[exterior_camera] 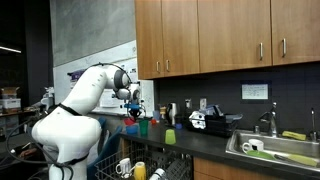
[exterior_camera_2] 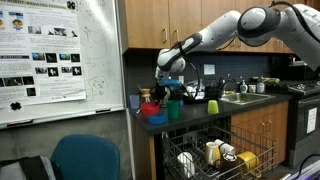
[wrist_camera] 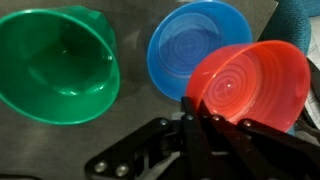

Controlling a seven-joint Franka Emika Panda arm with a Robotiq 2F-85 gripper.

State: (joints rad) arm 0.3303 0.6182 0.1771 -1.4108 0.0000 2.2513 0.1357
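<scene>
Claw: the gripper (wrist_camera: 197,120) comes in from the bottom centre of the wrist view, its two dark fingers nearly shut, a thin gap between them.
Contact: the fingertips are at the lower left rim of the red bowl (wrist_camera: 250,90); that rim is pinched between them.
Red bowl: right of centre in the wrist view, open side up, ringed inside. It overlaps the lower right edge of the blue bowl (wrist_camera: 185,45).
Blue bowl: upper centre of the wrist view, open side up, partly covered by the red one.
Green cup: the green cup (wrist_camera: 55,65) fills the left of the wrist view, apart from the other two, with a strip of dark counter (wrist_camera: 132,25) between it and the blue bowl.
Arm: in both exterior views the white arm reaches over the counter edge with the gripper (exterior_camera: 134,103) (exterior_camera_2: 168,95) pointing down, just above the cluster of coloured dishes.
Cabinets: wooden cabinets (exterior_camera: 220,35) hang along the upper right of an exterior view.
Sink: a metal sink (exterior_camera: 275,152) sits at the lower right of that same view, well apart from the gripper.
Rack: an open dishwasher rack (exterior_camera_2: 215,155) holding cups stands below the counter, lower right of an exterior view.
Whiteboard: a whiteboard (exterior_camera_2: 85,60) covers the upper left of that view.
</scene>
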